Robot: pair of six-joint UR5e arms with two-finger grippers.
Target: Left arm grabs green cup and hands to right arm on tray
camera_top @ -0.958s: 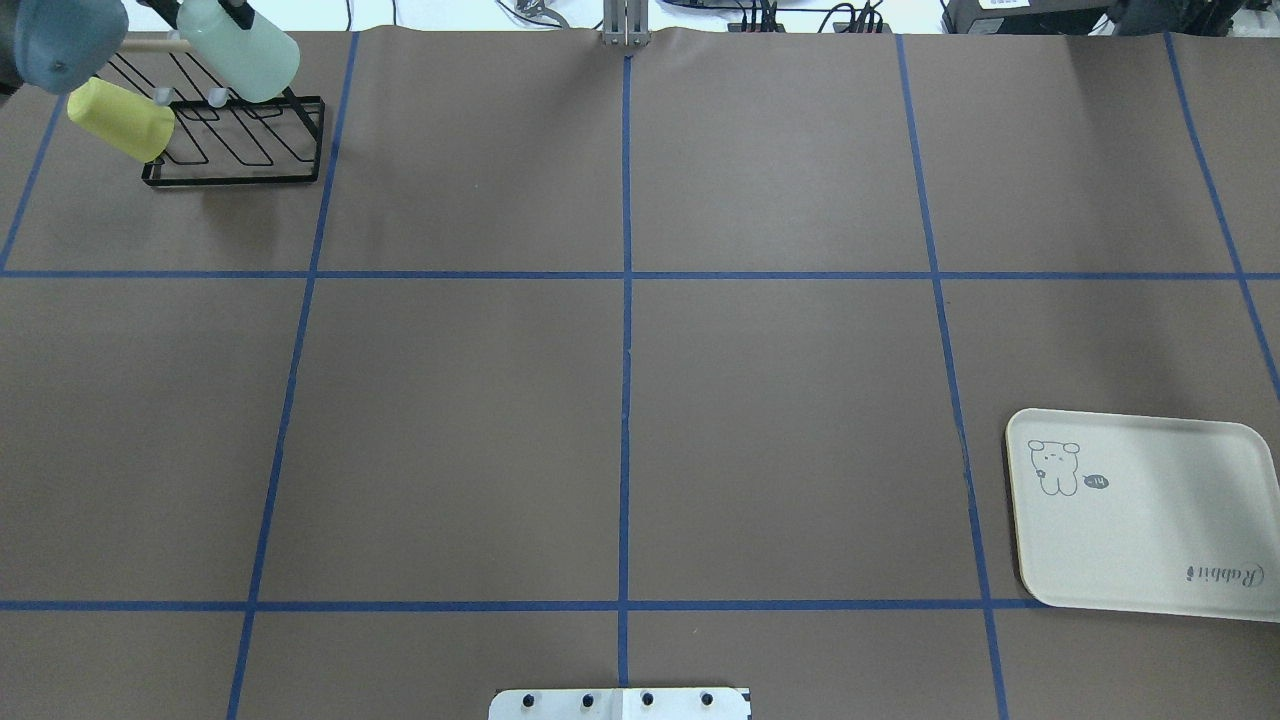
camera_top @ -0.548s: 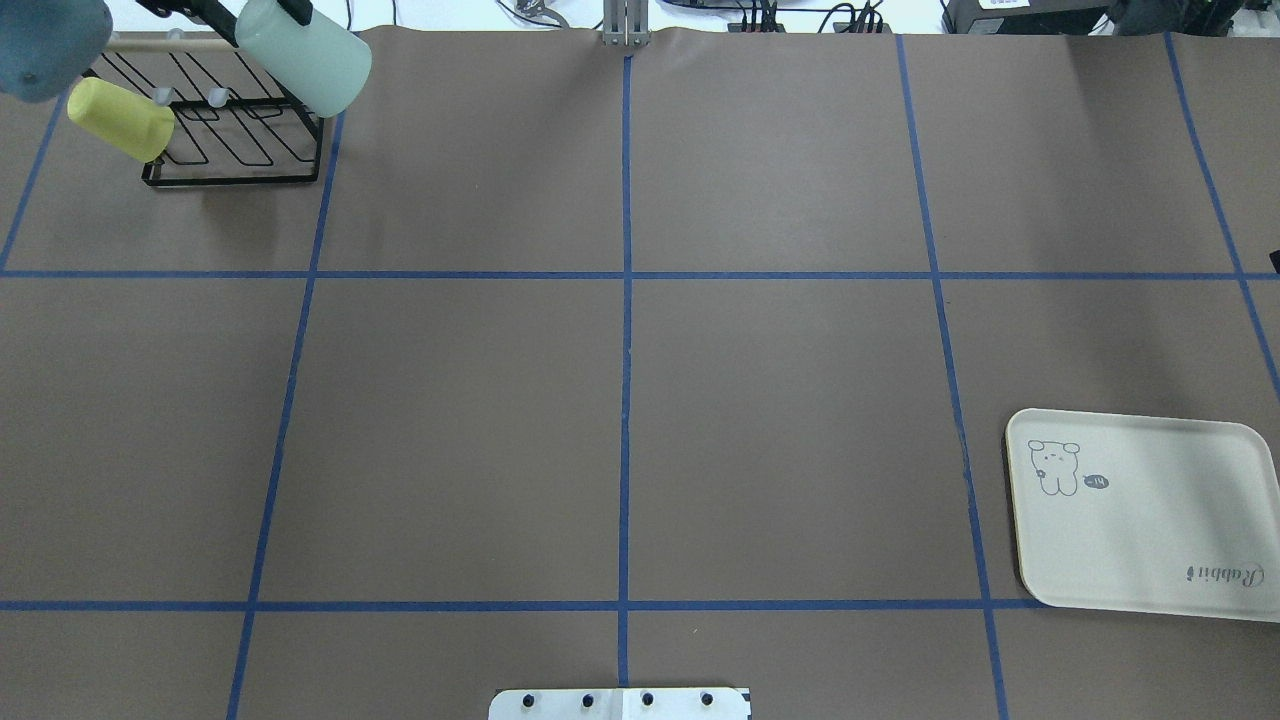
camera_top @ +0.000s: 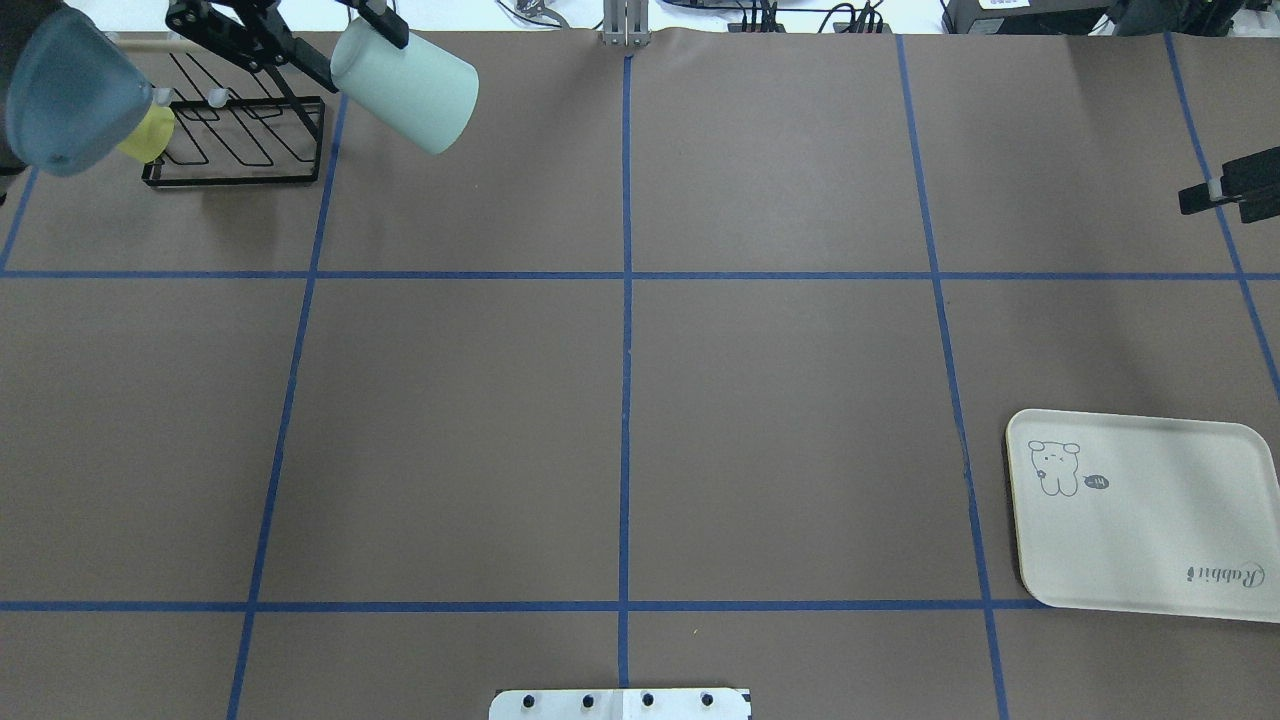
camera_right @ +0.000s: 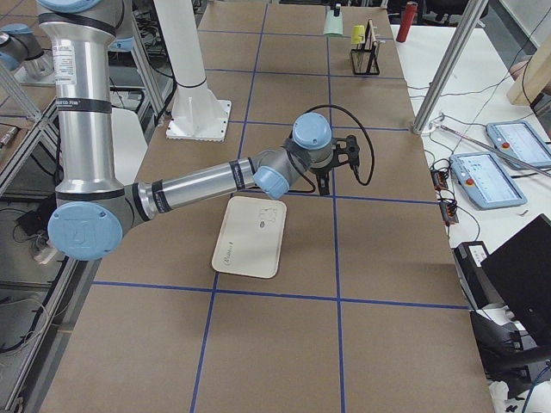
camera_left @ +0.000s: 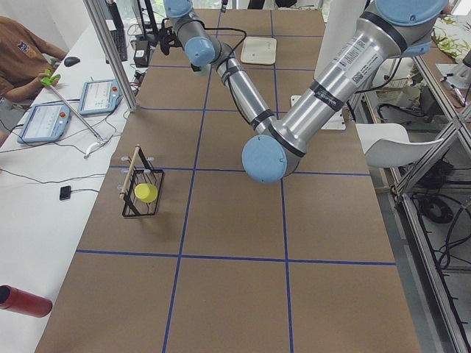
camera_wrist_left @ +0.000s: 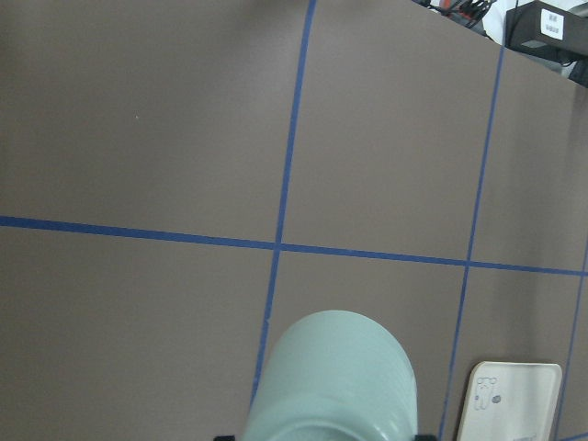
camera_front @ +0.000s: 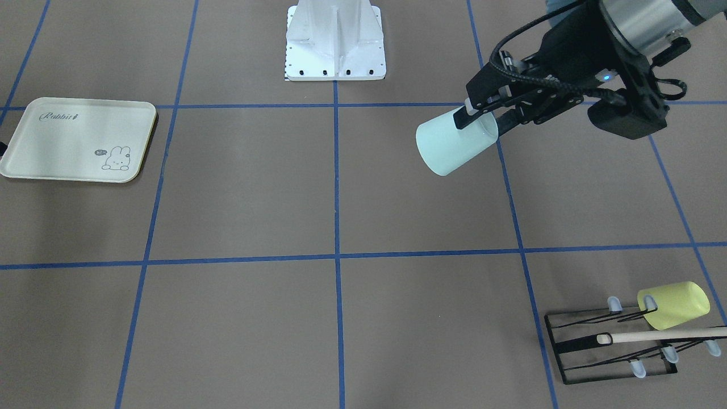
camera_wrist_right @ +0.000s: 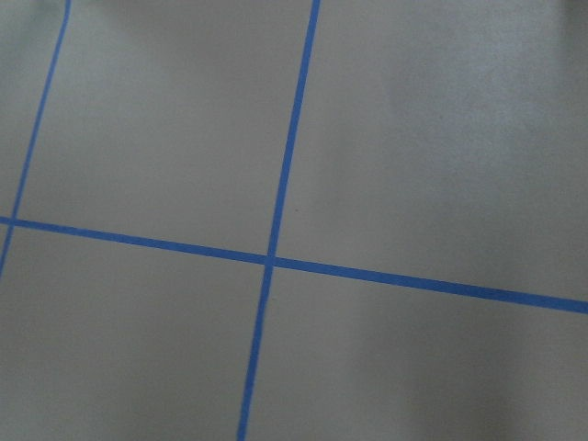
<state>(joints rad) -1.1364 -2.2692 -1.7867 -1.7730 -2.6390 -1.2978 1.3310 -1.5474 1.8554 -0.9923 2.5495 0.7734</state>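
My left gripper (camera_top: 350,50) is shut on the rim end of the pale mint-green cup (camera_top: 410,88) and holds it tilted in the air, to the right of the rack. The front-facing view shows the same grip (camera_front: 483,119) on the cup (camera_front: 454,145). The cup's base fills the bottom of the left wrist view (camera_wrist_left: 331,377). The cream tray (camera_top: 1150,520) lies flat at the near right of the table. Only a black tip of my right gripper (camera_top: 1215,192) shows at the right edge, beyond the tray; whether it is open or shut does not show.
A black wire rack (camera_top: 240,150) with a wooden rod stands at the far left and holds a yellow-green cup (camera_front: 676,304). The white robot base plate (camera_top: 620,703) sits at the near middle edge. Blue tape lines cross the brown table.
My left gripper has carried the green cup to the right, away from the rack. My right gripper has come into view at the right edge.
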